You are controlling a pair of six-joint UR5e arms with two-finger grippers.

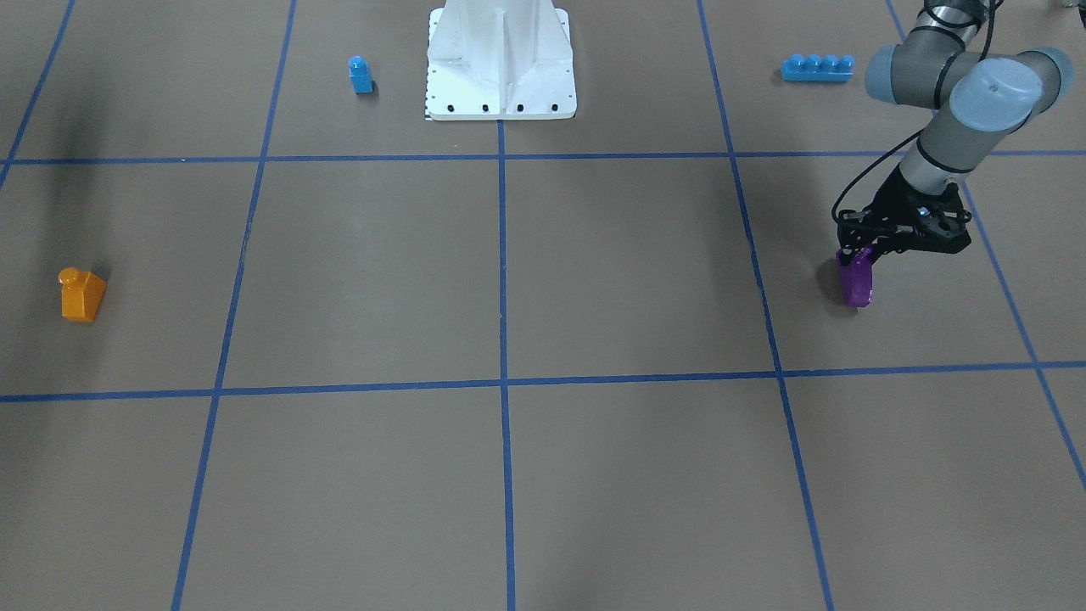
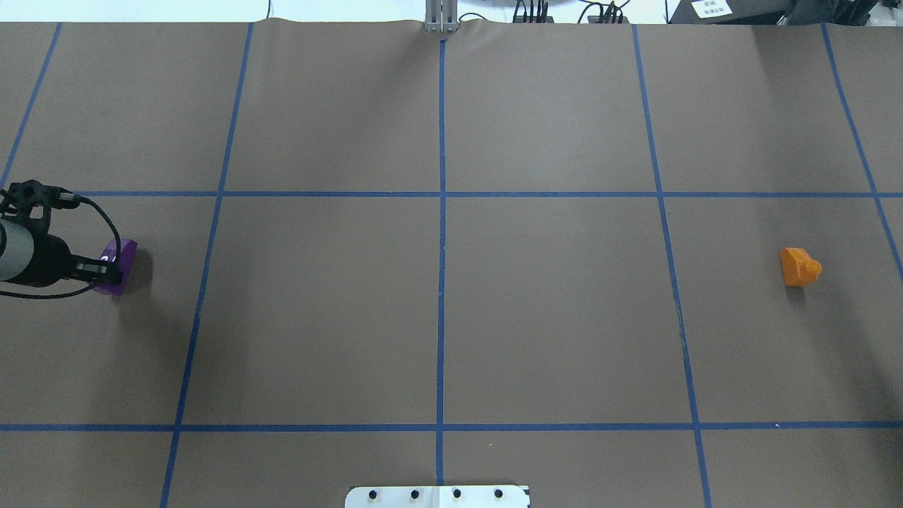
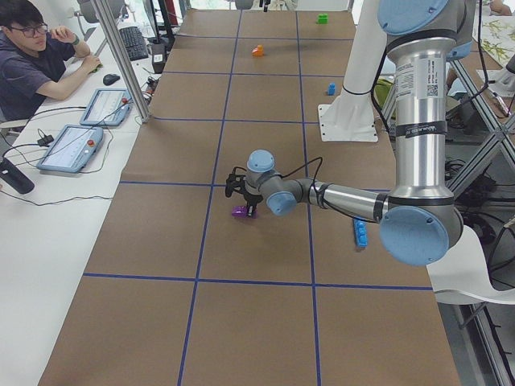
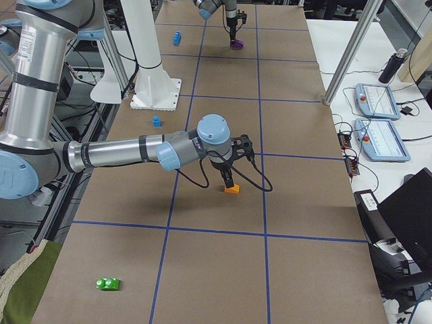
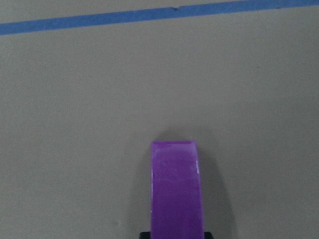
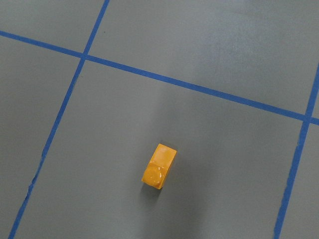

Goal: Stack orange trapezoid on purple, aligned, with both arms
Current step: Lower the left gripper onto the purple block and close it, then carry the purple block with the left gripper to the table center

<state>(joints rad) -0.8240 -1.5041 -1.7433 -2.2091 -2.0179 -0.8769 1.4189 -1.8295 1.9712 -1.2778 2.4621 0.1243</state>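
The left arm point(image 1: 929, 148) and right arm point(image 4: 115, 154) are grey tubes with rounded joints capped in light blue. The left end effector point(image 1: 855, 255) and right end effector point(image 4: 229, 182) are black, each trailing a looped black cable point(image 1: 857, 182). The white base point(image 1: 501, 59) shows a row of dark screws point(image 1: 485, 109).

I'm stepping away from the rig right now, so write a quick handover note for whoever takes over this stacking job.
Left gripper: shut on the purple block, at the robot's left end of the table.
Right gripper: seen only from the side, raised near the orange trapezoid; whether it is open or shut cannot be told.
Orange trapezoid: lying free at the robot's right end, not grasped.
Done: purple gripped.
Left: grasp orange, bring the two together, stack orange on purple, aligned.
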